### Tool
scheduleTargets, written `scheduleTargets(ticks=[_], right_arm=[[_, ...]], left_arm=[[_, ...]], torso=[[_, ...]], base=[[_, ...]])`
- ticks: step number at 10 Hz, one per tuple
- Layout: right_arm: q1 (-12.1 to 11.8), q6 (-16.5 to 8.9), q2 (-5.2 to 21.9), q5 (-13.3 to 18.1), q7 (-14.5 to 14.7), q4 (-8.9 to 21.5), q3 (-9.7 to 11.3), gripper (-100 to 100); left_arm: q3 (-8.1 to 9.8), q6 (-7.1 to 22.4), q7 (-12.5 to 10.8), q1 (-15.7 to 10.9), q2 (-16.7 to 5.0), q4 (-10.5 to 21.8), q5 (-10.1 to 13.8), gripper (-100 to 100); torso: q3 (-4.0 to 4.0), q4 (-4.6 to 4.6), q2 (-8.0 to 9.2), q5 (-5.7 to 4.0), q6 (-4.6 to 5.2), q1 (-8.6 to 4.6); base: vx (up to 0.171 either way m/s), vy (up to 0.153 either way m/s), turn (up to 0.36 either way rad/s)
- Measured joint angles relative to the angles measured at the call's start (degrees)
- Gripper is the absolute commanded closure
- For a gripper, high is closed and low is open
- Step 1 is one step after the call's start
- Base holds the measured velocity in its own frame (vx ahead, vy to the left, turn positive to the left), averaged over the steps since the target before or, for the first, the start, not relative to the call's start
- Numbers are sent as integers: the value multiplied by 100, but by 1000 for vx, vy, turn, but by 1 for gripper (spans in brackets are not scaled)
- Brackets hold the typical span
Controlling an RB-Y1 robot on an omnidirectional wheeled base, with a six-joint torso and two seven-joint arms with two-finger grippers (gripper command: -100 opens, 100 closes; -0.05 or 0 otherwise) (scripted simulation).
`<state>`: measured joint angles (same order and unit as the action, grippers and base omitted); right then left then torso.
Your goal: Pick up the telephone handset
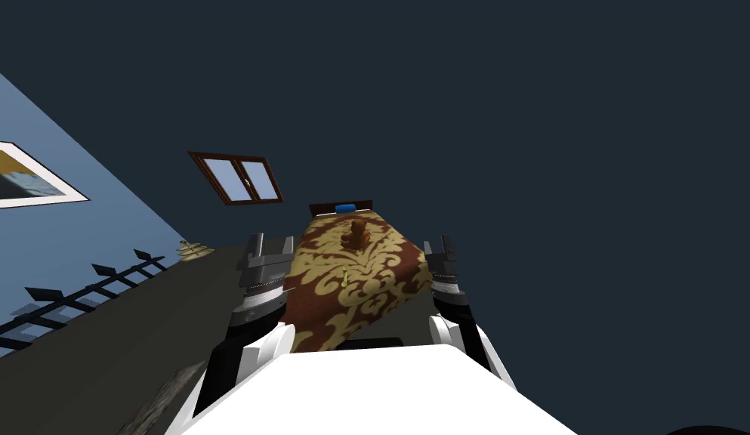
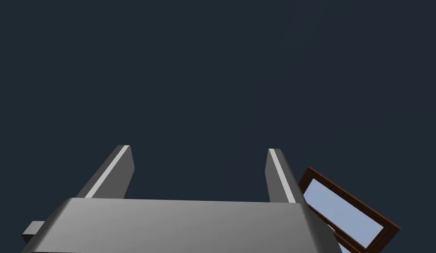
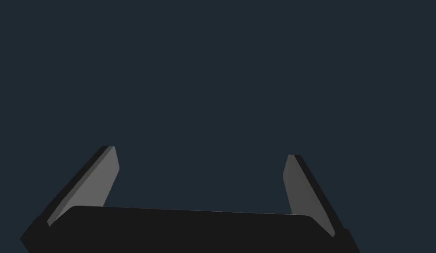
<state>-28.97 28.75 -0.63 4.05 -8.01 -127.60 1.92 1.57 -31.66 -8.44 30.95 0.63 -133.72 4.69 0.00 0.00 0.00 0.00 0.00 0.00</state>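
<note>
Head view: a bed (image 1: 396,264) stretches away in front of me, its spread a brown cloth with swirling gold damask. On the far half sits a lumpy brown object (image 1: 356,234). Nearer lies a thin yellow-green piece (image 1: 344,277). I cannot tell whether either one is the telephone handset. A blue cushion (image 1: 345,207) rests against the dark headboard. To the left is a black railing (image 1: 86,291) with pointed tips. My left gripper (image 1: 272,239) and right gripper (image 1: 436,242) hang at the bed's near corners, well apart from both things.

Left wrist view: the flat grey fingers (image 2: 118,169) stand wide apart, holding nothing.

Right wrist view: the tapered fingers (image 3: 105,175) are likewise spread and empty.
</note>
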Motion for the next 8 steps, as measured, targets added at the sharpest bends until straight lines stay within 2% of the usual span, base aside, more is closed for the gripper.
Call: scheduleTargets(ticks=[4,7,8], right_arm=[[-2,0,-1,0,0,0,1,0],[-2,0,0,0,0,0,0,0],[-2,1,0,0,0,0,0,0]], left_arm=[[162,192,-47,-187,-466,154,383,-100],[347,398,-125,-414,-689,418,791,-100],[415,529,-140,-562,-725,540,935,-100]], torso=[[-29,-11,-50,-6,0,-28],[-42,-16,-72,-6,0,-28],[-43,-17,-73,-6,1,-29]], base=[[121,-69,39],[176,-78,46],[181,-120,47]])
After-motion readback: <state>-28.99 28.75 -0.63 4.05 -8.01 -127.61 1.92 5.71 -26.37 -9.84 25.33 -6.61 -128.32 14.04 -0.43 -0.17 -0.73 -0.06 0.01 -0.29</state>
